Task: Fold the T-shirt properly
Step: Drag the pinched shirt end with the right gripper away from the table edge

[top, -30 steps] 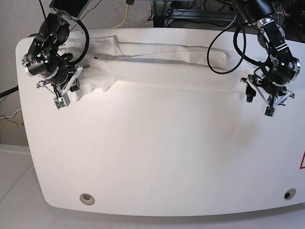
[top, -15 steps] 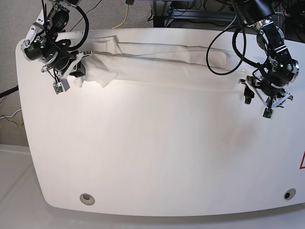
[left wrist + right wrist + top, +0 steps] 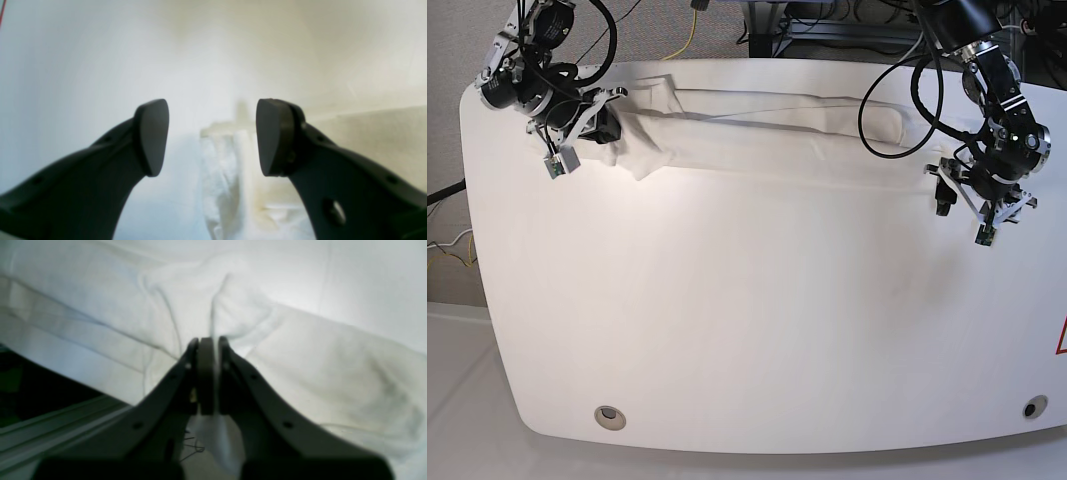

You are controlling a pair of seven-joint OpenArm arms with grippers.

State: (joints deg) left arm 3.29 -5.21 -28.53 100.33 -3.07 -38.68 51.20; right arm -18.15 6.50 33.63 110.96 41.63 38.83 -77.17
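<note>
light: bright, even, from overhead | glare: washes the white table [image 3: 757, 330] beneath the T-shirt [image 3: 757, 135], folds barely separable | shadows: soft, thin under the cloth's near edge | left wrist view: hazy, overexposed, background blurred | right wrist view: soft focus, dark lower-left corner | base view: sharp, edges slightly bowed

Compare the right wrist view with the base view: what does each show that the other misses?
Only the right wrist view shows the right gripper pinching a ridge of the T-shirt between closed jaws. Only the base view shows the shirt's long band along the table's far edge and the left gripper, open and off the cloth. Both show the white shirt and the right gripper.
</note>
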